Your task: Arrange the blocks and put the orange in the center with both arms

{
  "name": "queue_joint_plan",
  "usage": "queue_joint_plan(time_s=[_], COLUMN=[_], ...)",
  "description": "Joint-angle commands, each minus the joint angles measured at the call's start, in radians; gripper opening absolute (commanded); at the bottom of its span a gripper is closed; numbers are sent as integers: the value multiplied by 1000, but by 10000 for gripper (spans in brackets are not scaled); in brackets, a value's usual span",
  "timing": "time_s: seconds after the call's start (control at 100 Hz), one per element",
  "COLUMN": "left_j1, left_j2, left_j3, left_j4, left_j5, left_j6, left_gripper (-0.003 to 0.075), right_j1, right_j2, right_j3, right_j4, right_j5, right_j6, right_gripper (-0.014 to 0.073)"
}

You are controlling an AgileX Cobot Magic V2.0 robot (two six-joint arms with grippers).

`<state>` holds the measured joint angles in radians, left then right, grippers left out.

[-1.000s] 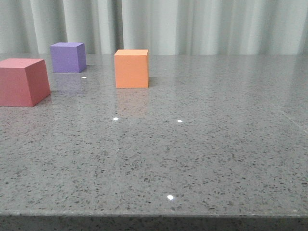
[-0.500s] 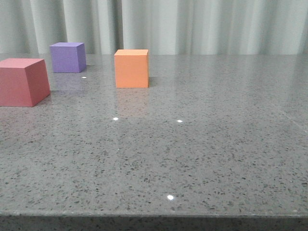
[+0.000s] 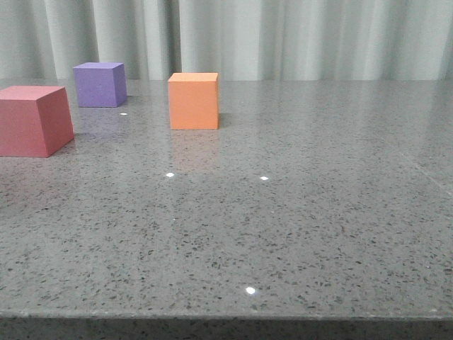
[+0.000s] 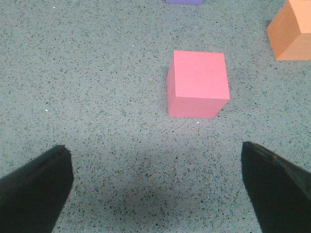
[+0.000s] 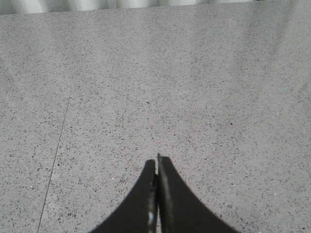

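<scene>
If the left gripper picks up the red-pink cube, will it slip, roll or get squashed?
The red-pink cube rests flat on the table, so rolling seems unlikely. Its matte faces probably grip well. It looks foam-like, so likely light and slightly squashable. The left gripper is open wider than the cube.

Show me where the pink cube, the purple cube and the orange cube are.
pink cube [image 4: 200,73]: left wrist view, on its top face.
purple cube [image 3: 98,88]: front view, on its front face.
orange cube [image 3: 192,105]: front view, on its front face.
</scene>
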<state>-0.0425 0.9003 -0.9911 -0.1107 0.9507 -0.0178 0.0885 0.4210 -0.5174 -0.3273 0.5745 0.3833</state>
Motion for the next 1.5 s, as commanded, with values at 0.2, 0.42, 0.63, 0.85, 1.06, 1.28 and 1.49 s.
queue_joint_plan(time_s=[0.2, 0.42, 0.63, 0.85, 1.06, 1.28, 1.49], left_j1=[-7, -61, -210, -392, -525, -601, -620], left_j2=[17, 110, 253, 459, 663, 852, 949], left_j3=[-71, -163, -280, -437, -645, -851, -937], left_j4=[-110, -164, -137, 62, 249, 363, 400], left_j5=[-79, -108, -180, -233, -164, -62, -39], left_j6=[1, -1, -75, -270, -406, -480, -501], left_gripper=[643, 640, 640, 639, 639, 639, 639], right_j1=[-5, -5, -5, -5, -5, -5, -5], right_j2=[4, 4, 4, 4, 4, 4, 4], right_j3=[-27, -27, -27, -27, -27, -27, -27], right_j4=[-16, -16, -16, -16, -16, -16, -16], right_j5=[-76, -76, -76, -76, -76, -76, -76], right_j6=[-7, -7, -7, -7, -7, -7, -7], right_gripper=[-110, -110, -110, -110, -110, -110, -110])
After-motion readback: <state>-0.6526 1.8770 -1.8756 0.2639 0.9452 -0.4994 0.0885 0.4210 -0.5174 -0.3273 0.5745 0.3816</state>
